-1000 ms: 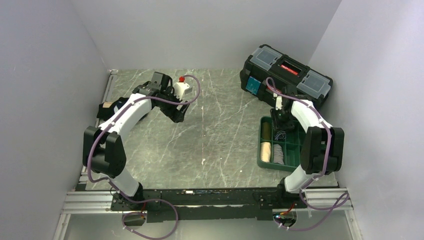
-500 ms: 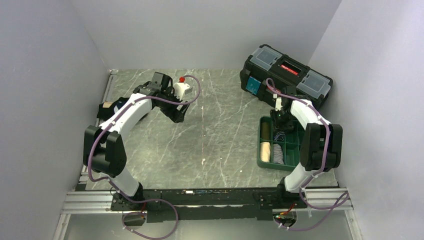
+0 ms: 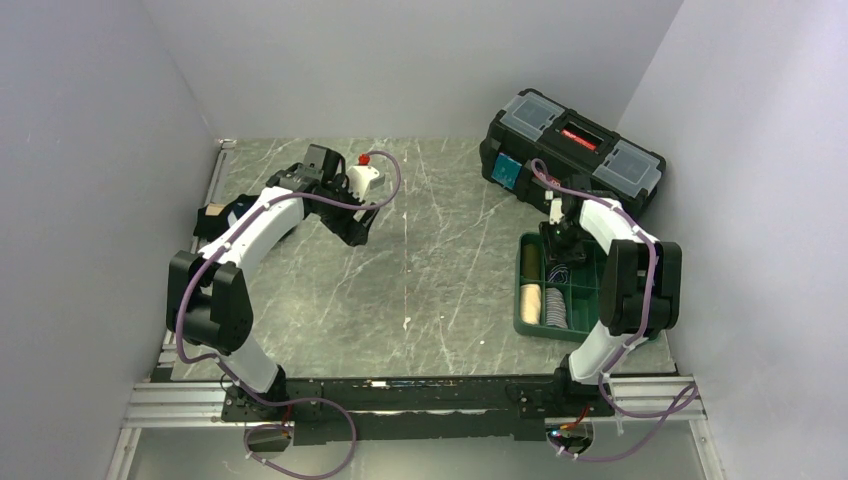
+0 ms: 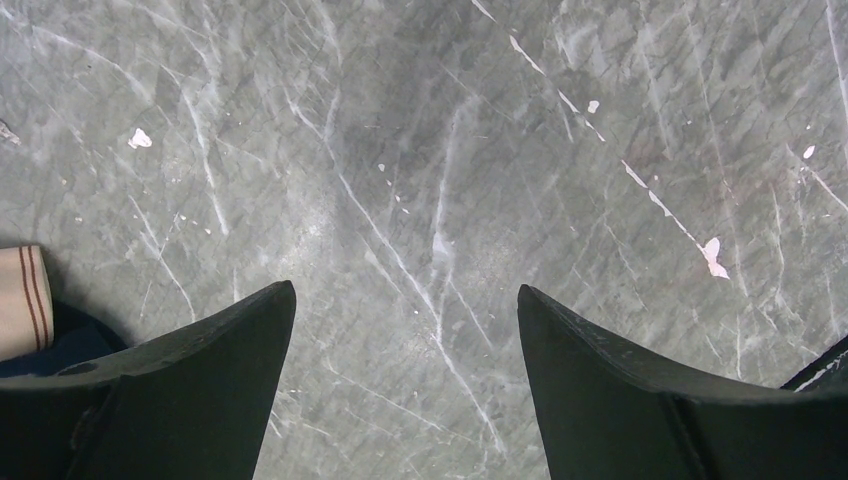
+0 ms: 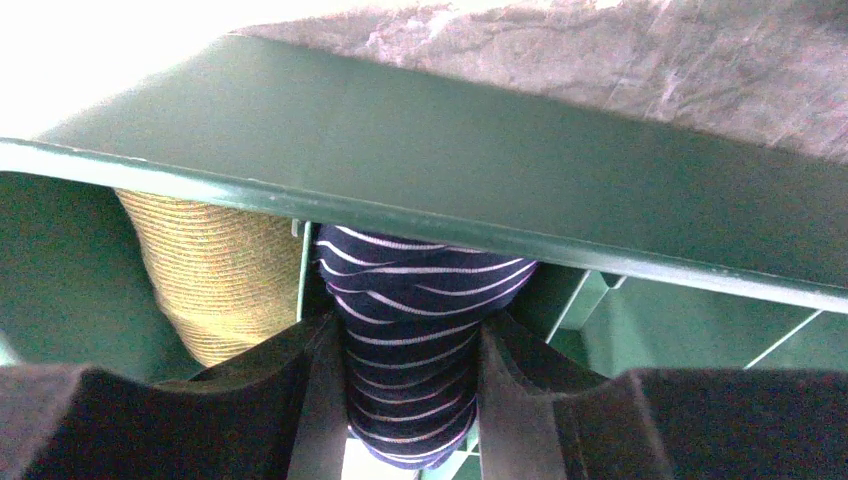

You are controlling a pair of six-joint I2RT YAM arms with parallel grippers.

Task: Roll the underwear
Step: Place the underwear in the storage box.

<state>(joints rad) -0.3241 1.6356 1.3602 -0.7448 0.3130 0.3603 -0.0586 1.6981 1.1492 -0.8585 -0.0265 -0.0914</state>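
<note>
The left arm was bent at the elbow and reached toward 10 o'clock of the table. The left gripper pointed down above the bare top, its fingers wide apart and holding nothing. A dark underwear with a tan band lay at 9 o'clock, just beside that arm. The right arm was folded over the tray at 4 o'clock. The right gripper reached into a far compartment, fingers narrow, clamped on the striped underwear, beside a tan roll.
</note>
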